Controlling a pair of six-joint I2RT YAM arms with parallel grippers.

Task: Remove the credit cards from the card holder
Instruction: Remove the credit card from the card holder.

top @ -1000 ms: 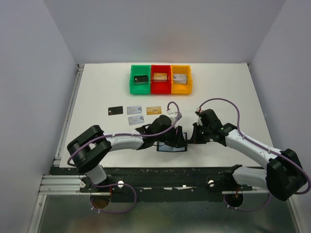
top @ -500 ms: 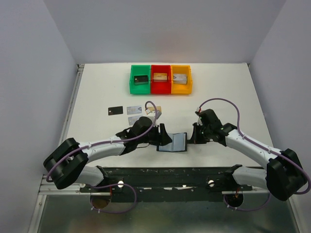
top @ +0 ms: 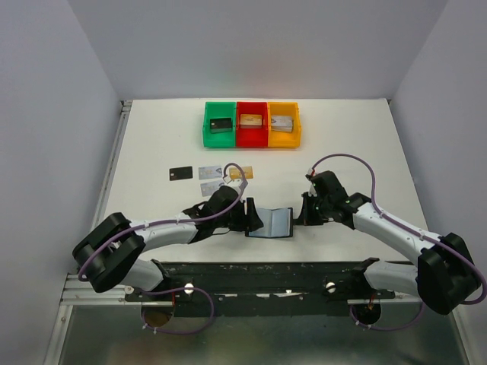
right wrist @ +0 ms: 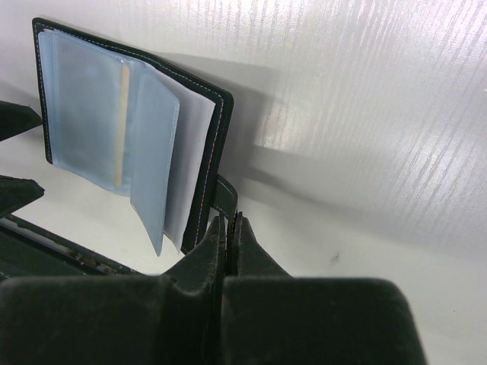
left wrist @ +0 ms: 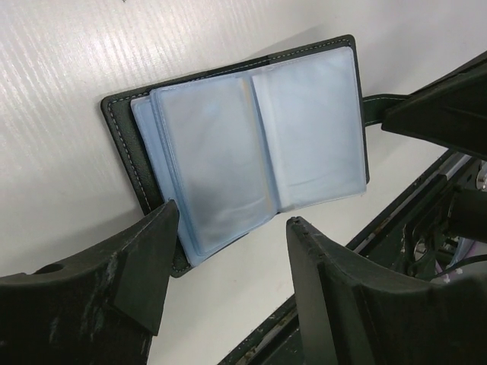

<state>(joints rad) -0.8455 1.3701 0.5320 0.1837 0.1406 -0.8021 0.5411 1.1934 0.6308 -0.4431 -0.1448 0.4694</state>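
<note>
The card holder [top: 275, 222] lies spread open, its right edge pinched in the closed jaws of the right gripper [right wrist: 228, 228], the left gripper [left wrist: 232, 251] gaping empty over its left edge, the credit cards [top: 209, 172] beyond its left side

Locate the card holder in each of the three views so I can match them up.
Top external: card holder lies open just below centre, immediately left of the right claw.
Left wrist: it fills the upper middle, clear sleeves facing the camera.
Right wrist: upper left, seen from its strap side.
Shared landmark: the right claw, shut on that black strap at the holder's edge, shows in all three.
</note>
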